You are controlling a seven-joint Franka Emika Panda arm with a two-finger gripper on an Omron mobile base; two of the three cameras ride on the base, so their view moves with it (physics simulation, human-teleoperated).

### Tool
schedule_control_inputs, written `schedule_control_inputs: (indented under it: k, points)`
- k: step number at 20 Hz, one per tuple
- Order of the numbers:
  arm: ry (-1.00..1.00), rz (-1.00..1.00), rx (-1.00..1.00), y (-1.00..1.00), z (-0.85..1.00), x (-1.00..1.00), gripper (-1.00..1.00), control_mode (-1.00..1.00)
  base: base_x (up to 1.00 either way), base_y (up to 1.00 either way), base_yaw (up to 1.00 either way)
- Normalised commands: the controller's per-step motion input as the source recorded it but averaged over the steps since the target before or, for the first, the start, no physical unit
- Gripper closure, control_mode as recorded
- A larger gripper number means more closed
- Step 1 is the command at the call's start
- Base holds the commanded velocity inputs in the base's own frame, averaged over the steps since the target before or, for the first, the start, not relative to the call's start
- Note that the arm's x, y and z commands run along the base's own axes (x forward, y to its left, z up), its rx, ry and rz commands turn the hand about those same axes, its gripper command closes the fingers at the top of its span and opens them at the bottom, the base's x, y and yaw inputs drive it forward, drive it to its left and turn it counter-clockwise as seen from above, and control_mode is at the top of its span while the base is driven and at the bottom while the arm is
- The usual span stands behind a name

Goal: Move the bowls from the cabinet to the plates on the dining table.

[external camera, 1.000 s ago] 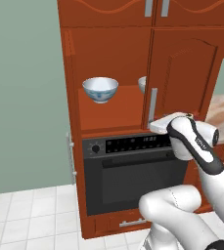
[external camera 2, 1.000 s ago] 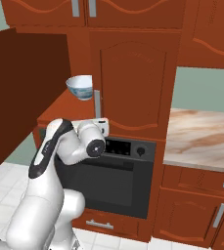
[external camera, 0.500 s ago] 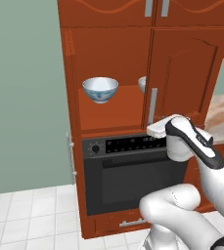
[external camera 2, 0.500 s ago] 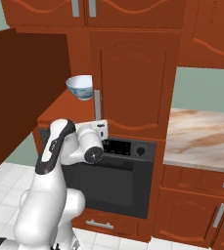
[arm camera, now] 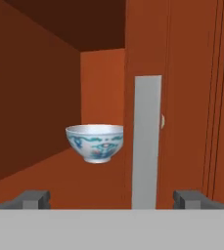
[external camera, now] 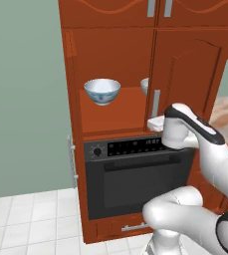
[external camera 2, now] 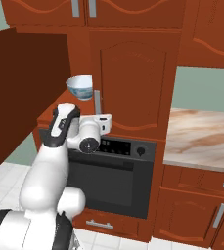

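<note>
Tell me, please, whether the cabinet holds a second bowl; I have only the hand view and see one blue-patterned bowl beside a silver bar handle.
Observer: Yes. The left base view shows the edge of a second bowl on the same shelf, mostly hidden behind the closed right door.
Operator: Is the left door out of the way?
Observer: Yes, the left door stands swung wide open.
Operator: What lies beneath the shelf?
Observer: A black built-in oven.
</note>
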Motion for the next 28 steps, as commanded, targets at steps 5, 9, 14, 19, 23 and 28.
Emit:
schedule_control_inputs:
  k: [5, 9, 14, 19, 23, 28]
  points:
    - [-0.02, -0.12, 0.00, -0.05, 0.00, 0.20, -1.00, -1.00, 0.00, 0.00, 0.00]
    - [0.00, -0.02, 0.00, -0.02, 0.00, 0.01, -1.00, -1.00, 0.00, 0.00, 0.00]
    - [0.00, -0.05, 0.00, -0.21, 0.00, 0.07, -1.00, -1.00, 0.00, 0.00, 0.00]
    - [0.00, -0.02, 0.01, -0.30, 0.00, 0.29, -1.00, -1.00, 0.00, 0.00, 0.00]
    - [0.00, 0.01, 0.02, -0.14, 0.00, 0.39, -1.00, -1.00, 0.00, 0.00, 0.00]
    - [-0.01, 0.01, 0.00, -0.01, 0.00, 0.07, -1.00, -1.00, 0.00, 0.00, 0.00]
